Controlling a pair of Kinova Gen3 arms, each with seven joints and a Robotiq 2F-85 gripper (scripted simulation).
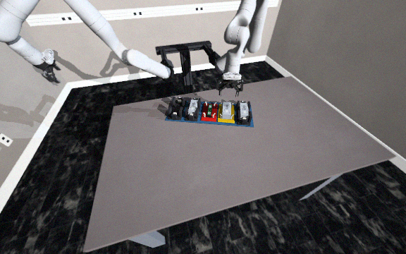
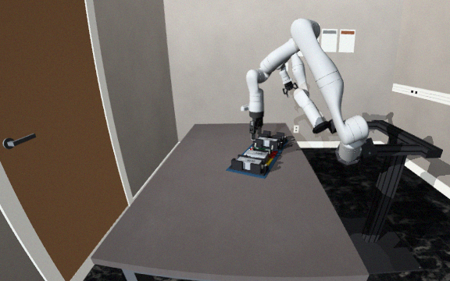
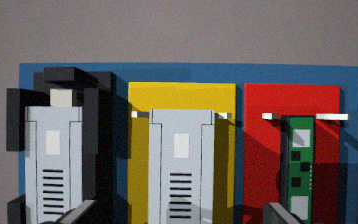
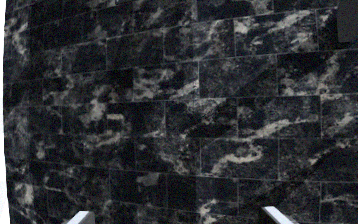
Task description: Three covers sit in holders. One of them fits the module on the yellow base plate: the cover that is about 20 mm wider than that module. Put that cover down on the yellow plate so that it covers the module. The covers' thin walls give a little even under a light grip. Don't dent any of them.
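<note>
While the left pincer (image 1: 229, 94) (image 2: 253, 137) (image 3: 180, 212) hangs wide open above the blue board (image 1: 253, 125) (image 2: 265, 176) (image 3: 180, 73), gripping nothing, a pale grey cover (image 1: 227, 109) (image 2: 257, 154) (image 3: 181, 165) sits on the yellow plate (image 1: 226, 121) (image 2: 269, 161) (image 3: 180, 95), between its white posts. Beside that plate, an outer cover (image 1: 244, 107) (image 2: 249, 160) (image 3: 53, 155) rests in a dark holder (image 1: 249, 118) (image 2: 255, 168) (image 3: 91, 125). The board lies on the tabletop (image 1: 224, 169) (image 2: 217, 218). Well apart from it, the right pincer (image 1: 54, 74) (image 2: 289, 90) (image 4: 178, 216) is also fully open, with nothing in its grasp.

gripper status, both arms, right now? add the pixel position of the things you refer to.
Left gripper (image 1: 229, 94) (image 2: 252, 138): open, holding nothing, above the blue board (image 1: 206, 123) (image 2: 246, 174) (image 3: 205, 73).
Right gripper (image 1: 58, 75) (image 2: 291, 92): open, holding nothing, off away from the table (image 1: 206, 169) (image 2: 217, 222).
</note>
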